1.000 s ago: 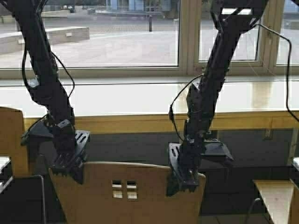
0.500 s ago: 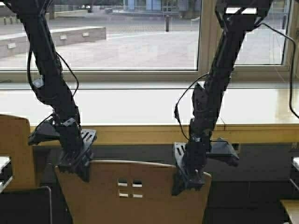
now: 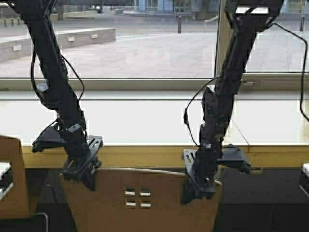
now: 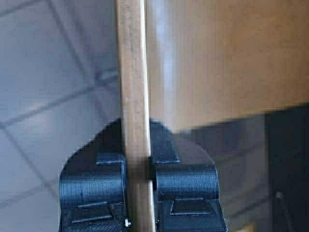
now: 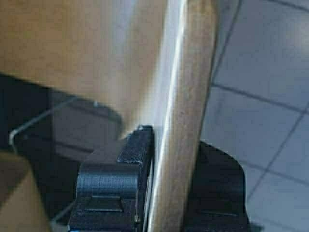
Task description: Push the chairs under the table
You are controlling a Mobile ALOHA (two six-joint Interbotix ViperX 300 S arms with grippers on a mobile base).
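Observation:
A tan plywood chair (image 3: pixel 145 208) with four small square cut-outs stands right before me, its backrest close to the thick front edge of the long pale table (image 3: pixel 145 154). My left gripper (image 3: pixel 84 174) is shut on the backrest's top left corner, and the backrest edge (image 4: pixel 133 96) runs between its jaws. My right gripper (image 3: pixel 198 189) is shut on the top right corner, with the backrest edge (image 5: pixel 186 121) clamped between its jaws. Another tan chair (image 3: pixel 10 179) shows at the far left edge.
Large windows rise behind the table, with a paved yard outside. A dark wall runs under the tabletop. Grey floor tiles (image 5: pixel 270 72) lie below. A pale object (image 3: pixel 305 170) shows at the right edge.
The robot has driven forward with the chair held in both grippers. The table edge and window now sit lower and nearer in the high view, and the chair on the right has left view.

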